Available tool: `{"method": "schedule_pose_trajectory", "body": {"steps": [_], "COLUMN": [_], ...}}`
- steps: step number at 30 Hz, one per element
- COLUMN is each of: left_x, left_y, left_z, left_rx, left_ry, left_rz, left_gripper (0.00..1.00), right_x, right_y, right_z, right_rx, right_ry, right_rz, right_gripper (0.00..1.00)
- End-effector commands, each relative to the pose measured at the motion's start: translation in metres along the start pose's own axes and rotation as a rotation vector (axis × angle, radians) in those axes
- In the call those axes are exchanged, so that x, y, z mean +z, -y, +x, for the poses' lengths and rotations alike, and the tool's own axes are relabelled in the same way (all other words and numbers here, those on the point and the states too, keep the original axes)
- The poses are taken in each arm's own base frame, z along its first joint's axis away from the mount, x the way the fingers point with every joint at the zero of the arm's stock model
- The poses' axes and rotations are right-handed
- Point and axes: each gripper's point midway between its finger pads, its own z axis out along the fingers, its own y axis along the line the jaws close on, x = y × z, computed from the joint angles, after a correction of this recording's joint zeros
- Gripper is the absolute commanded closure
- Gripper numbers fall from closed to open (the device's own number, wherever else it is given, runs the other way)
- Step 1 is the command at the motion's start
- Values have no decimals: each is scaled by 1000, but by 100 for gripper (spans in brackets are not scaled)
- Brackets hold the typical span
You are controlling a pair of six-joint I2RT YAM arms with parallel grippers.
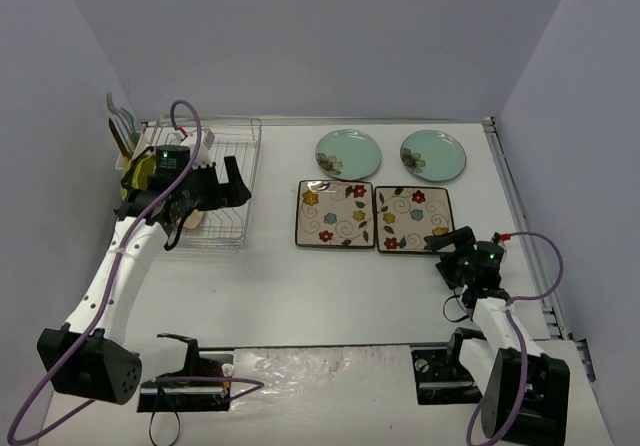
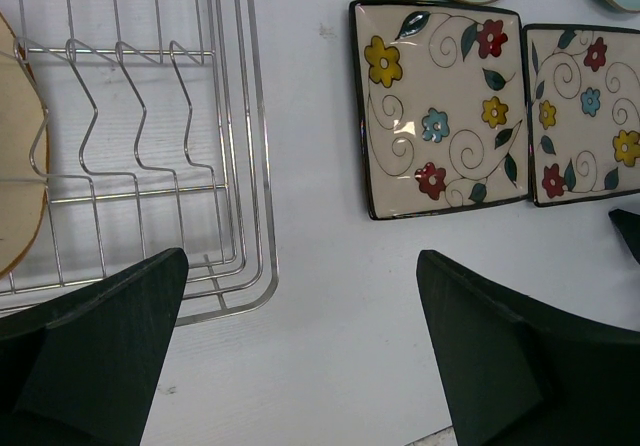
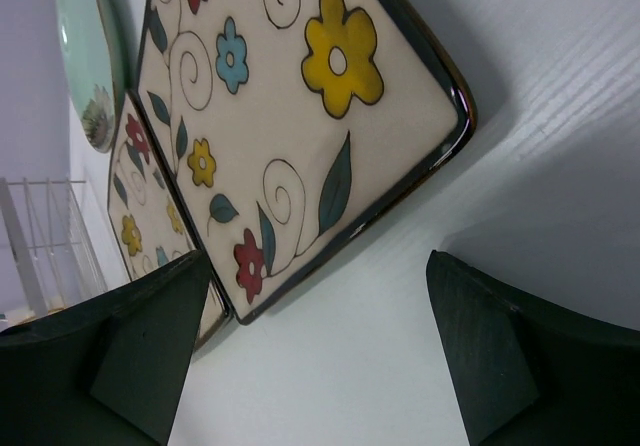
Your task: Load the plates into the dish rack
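Two square dark-rimmed floral plates [image 1: 334,214] [image 1: 413,219] lie side by side mid-table, with two pale teal plates [image 1: 348,154] [image 1: 433,155] behind them. The wire dish rack [image 1: 215,181] stands at the left and holds a cream plate [image 1: 190,218] upright. My left gripper [image 1: 222,188] is open and empty above the rack's right front part. In the left wrist view the rack [image 2: 150,116], the cream plate [image 2: 15,196] and a square plate [image 2: 440,106] show. My right gripper [image 1: 447,239] is open, low at the right square plate's [image 3: 300,106] near corner, not touching it.
A white utensil holder [image 1: 122,131] with utensils stands at the rack's far left end. A lime-green edge [image 1: 133,173] shows behind the left arm. The table's right rail [image 1: 520,216] runs close to the right arm. The walls enclose the back and sides.
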Motion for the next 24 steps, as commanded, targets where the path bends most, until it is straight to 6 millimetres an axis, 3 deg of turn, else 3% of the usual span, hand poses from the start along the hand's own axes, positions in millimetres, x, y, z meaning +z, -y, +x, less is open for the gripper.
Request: {"method": "schedule_pose_trajectory", "body": {"steps": [1, 9, 16, 20, 24], "left_x": [-11, -5, -3, -3, -1], "left_y": [22, 28, 32, 34, 36], "left_z": [-32, -30, -30, -27, -22], "left_rx": [17, 10, 10, 6, -3], "left_ry": [121, 108, 108, 103, 94], "left_rz": [71, 88, 92, 95, 102], "left_gripper": [3, 3, 3, 3, 3], "right_x": [7, 19, 27, 32, 34], "right_y": [20, 25, 34, 35, 37], "right_z": [8, 3, 4, 4, 1], "right_rx": [70, 93, 147, 177, 186], "right_ry": [6, 12, 5, -4, 5], "right_rz": [19, 54, 93, 99, 117], "right_gripper": [14, 20, 35, 48, 72]}}
